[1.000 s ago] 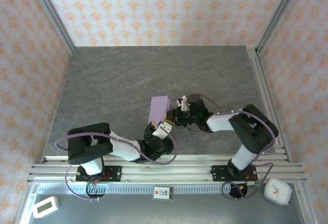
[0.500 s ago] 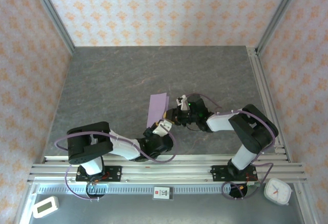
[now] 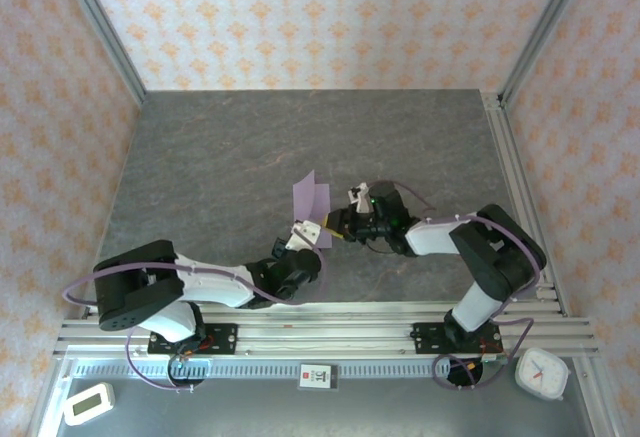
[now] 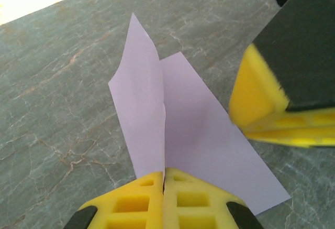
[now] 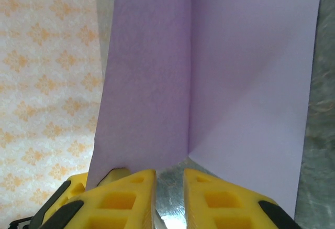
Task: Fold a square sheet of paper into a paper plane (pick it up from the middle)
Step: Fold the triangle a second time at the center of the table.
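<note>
Robot lab cell: aluminium rails point(image 3: 330, 332), wallpapered panel walls point(image 3: 330, 17).

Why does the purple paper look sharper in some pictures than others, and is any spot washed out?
Top external view: even light, faint shadows, the paper small but sharp. Left wrist view: creases crisp, top-left corner of the picture blown out white. Right wrist view: the paper is so close that it looks soft and grainy, its left flap shaded darker than the right.

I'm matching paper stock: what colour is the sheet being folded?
The sheet is pale lilac, plain; clearest in the left wrist view.
</note>
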Motion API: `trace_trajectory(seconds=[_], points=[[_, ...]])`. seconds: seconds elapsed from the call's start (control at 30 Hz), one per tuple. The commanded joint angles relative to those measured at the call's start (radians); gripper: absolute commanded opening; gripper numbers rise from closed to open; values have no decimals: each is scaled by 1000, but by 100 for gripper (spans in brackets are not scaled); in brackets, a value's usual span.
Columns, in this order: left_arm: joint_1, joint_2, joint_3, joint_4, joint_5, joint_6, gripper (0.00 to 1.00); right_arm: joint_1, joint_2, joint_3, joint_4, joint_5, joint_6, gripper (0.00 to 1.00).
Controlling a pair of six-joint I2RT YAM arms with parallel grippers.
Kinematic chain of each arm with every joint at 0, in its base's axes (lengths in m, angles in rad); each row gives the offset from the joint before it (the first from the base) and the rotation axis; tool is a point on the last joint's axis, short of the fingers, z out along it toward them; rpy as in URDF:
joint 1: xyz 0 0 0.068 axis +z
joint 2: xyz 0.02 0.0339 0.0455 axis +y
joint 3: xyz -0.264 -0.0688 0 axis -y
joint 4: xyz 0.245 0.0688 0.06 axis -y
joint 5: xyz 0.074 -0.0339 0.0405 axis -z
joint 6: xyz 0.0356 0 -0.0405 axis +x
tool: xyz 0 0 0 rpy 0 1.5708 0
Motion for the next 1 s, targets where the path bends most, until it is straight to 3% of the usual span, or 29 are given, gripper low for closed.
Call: trace_trajectory(seconds=[0.0,0.33,0.73,0.97], points=[[14,-41,-23,11,50,-34,0,-32,-70,23,-55,40,-48,20],[13,-34,5,7,207,-19,0,-62,-118,192,-356,175,-248,20],[14,100,58,44,277,-3,0,-61,37,288,-391,123,-305,20],[14,122,82,44,305,1,0,-53,172,353,-396,92,-334,12]])
